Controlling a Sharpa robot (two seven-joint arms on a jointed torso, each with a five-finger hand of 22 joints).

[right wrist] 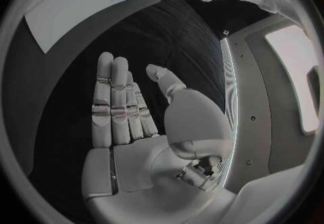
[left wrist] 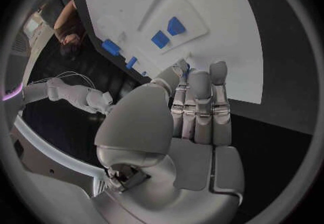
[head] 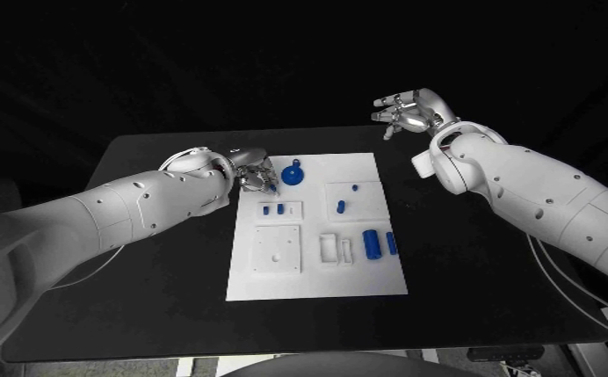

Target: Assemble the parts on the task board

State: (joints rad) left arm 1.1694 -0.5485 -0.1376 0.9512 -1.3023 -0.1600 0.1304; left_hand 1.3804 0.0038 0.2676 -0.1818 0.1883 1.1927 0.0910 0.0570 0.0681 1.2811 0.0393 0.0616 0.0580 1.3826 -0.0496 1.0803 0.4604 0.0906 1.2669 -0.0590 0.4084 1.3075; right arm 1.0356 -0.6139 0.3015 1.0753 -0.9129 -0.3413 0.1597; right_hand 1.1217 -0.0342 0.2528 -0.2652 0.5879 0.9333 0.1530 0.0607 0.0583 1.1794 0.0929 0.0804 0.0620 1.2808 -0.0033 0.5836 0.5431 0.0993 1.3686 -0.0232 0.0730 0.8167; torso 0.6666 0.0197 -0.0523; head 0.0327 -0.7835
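The left robot hand [head: 254, 172] sits at the far left edge of the task board [head: 317, 282], fingers drawn together over something small; whether it pinches a blue part there I cannot tell. Just beside its fingertips lies the round blue part [head: 293, 174], near the board's far edge. To do this step well, I judge it should settle the fingertips squarely before lifting, keeping clear of the 2 small blue pegs [head: 272, 209] standing in the block in front. Toward the board's right edge lie the larger blue cylinder [head: 372, 243] and a slimmer piece. The right robot hand [head: 406, 113] hovers over the table near its far edge, right of the board, fingers apart, holding nothing.
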